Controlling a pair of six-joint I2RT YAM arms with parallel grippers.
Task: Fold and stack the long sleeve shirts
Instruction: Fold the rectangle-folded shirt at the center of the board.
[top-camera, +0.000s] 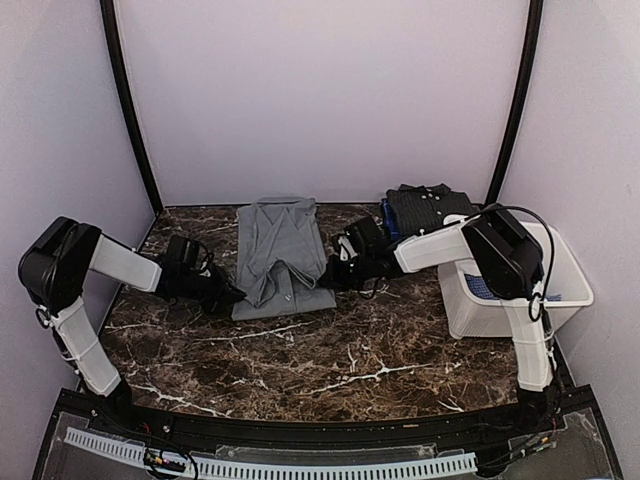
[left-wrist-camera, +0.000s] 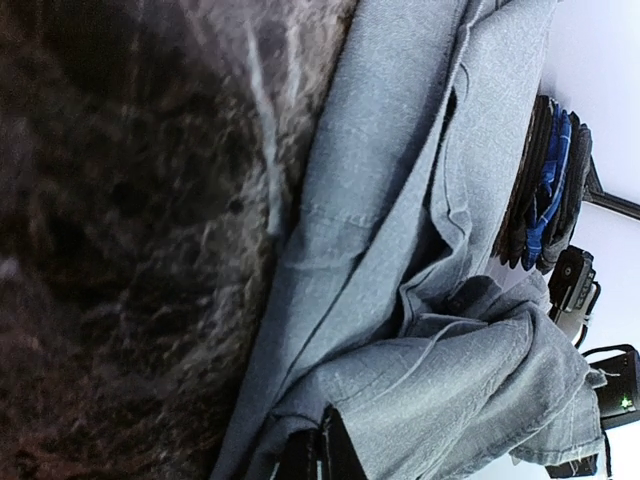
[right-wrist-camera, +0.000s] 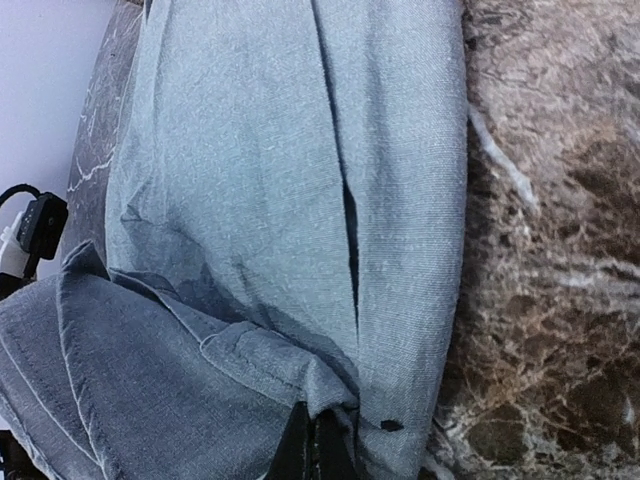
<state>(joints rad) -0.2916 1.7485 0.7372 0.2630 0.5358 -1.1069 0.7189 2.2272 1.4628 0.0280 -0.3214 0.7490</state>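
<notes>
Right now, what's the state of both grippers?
left gripper: shut on the grey shirt, at its left edge.
right gripper: shut on the grey shirt, at its right edge.

Matt woven grey shirt (top-camera: 275, 250), glossy marble table (top-camera: 330, 355)

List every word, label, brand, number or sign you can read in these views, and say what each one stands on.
None: no text can be read in any view.
grey shirt: plain cloth, no tag or print showing.
stack of folded shirts: no label visible.
white tub: bare wall, no marking seen.
</notes>
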